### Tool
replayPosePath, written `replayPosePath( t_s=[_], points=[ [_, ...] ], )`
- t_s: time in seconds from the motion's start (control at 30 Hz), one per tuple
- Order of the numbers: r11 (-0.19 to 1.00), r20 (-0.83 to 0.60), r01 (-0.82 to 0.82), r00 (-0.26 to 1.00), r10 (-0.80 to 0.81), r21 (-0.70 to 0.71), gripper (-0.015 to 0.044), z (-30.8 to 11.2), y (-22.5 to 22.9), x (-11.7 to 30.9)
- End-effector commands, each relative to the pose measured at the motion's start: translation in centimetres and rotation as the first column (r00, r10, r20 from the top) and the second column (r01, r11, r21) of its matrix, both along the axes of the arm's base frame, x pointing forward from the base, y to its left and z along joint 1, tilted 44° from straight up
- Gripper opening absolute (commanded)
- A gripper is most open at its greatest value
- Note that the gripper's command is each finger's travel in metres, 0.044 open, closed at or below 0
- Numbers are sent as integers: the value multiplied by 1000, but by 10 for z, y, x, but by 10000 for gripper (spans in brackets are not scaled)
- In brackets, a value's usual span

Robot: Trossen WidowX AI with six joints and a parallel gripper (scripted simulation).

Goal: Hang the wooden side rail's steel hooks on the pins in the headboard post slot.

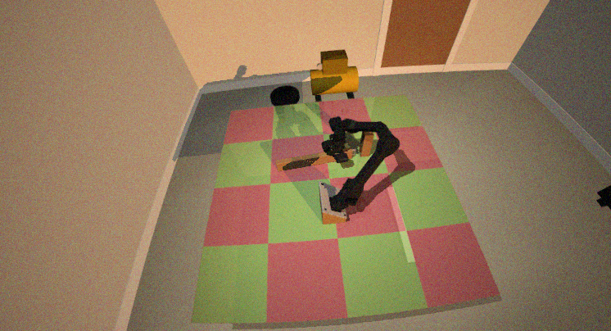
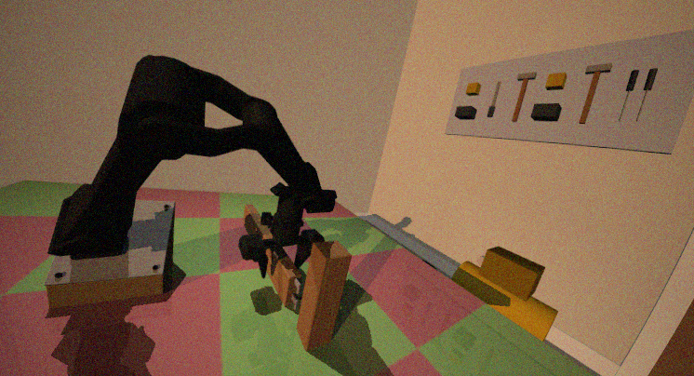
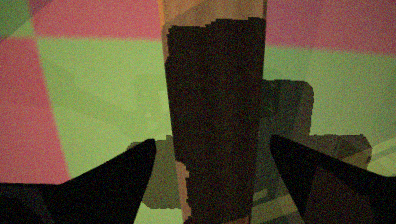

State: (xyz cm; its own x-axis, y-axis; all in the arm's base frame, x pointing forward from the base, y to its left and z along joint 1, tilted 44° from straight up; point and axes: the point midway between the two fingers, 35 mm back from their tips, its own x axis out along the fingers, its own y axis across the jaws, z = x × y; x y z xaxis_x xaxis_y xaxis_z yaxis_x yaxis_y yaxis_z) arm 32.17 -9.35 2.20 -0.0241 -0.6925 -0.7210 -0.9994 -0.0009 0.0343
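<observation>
The wooden side rail lies along the checkered table top, its far end toward the left in the top view. The steel hooks on its near end are close to the headboard post, which stands upright. Whether they touch it is unclear. The slot and pins are hidden. My gripper is open and points down, with one finger on each side of the rail near its hooked end. In the wrist view, gaps show between both fingertips and the rail.
The arm's base plate sits on the table near the rail. A yellow tank and a black round object are beyond the table's back edge. A tool board hangs on the wall.
</observation>
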Motion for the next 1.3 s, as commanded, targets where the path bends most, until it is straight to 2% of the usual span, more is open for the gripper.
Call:
replayPosePath(
  t_s=[0.0, 0.2, 0.4, 0.5, 1.27],
  points=[
    [1000, -6, -4, 1000, 4, -6, 282, -1, -1, -1],
    [1000, -6, -4, 1000, 4, -6, 125, -1, -1, -1],
    [1000, -6, -4, 1000, 4, -6, 85, -1, -1, -1],
    [1000, -6, -4, 1000, 4, -6, 6, -1, -1, -1],
    [996, 79, 84, 993, -83, -5, 0, 0, -1, 8]
  ],
)
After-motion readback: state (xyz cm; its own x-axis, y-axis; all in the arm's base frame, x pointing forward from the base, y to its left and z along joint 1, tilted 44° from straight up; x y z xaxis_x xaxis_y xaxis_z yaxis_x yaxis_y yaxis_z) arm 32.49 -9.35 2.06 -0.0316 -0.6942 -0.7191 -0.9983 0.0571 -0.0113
